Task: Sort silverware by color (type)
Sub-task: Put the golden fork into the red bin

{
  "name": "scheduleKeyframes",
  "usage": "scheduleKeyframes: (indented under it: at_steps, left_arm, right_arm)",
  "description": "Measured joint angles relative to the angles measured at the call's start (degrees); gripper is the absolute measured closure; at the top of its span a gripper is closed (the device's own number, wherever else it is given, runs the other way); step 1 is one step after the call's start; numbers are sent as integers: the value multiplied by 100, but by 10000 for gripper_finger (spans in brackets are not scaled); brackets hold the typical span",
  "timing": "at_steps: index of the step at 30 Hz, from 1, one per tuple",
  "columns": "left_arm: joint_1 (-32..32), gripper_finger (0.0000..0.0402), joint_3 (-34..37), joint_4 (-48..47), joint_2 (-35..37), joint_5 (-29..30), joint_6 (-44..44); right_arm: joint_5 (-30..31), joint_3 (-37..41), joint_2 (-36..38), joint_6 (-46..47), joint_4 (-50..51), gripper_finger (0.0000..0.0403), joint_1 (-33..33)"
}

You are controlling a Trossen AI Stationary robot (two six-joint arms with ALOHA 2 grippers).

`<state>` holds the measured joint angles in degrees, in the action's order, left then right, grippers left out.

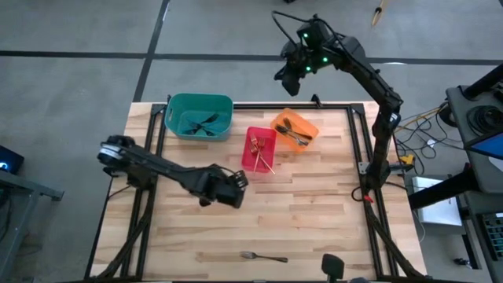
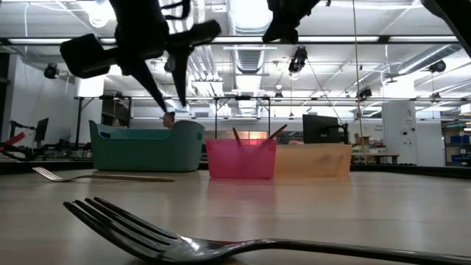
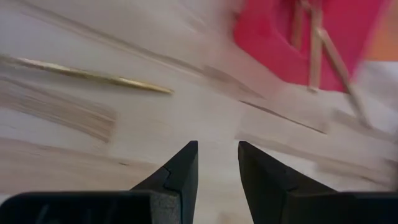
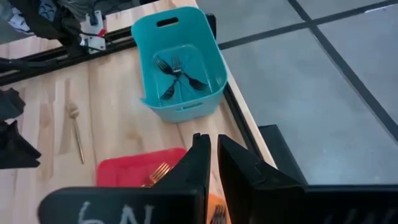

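Wooden table [image 1: 314, 220]; left end effector [image 3: 216, 163] slightly open, empty; right end effector [image 4: 212, 155] shut, empty.

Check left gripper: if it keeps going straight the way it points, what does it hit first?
Likely bare table first. The left gripper, open and empty, aims down at the wood between the gold fork and the red bin; neither sits squarely in line, though depth is unclear.
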<state>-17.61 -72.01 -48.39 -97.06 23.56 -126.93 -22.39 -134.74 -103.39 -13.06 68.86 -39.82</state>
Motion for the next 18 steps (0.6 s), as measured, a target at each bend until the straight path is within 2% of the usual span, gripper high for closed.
scheduleKeyframes:
  at_steps: [7,13,18]
  left_arm:
    - [291,306,-677,-1142,-567,-321,-228]
    - [428,287,-565,-1300,-709,-362,-176]
    - [423,253,-313,-1300,-714,-631,501]
  right_arm:
    - [-14,0,10,-89,147,381,20]
    - [-11,6,10,-258,131,381,14]
    - [-11,76,5,-257,268,381,14]
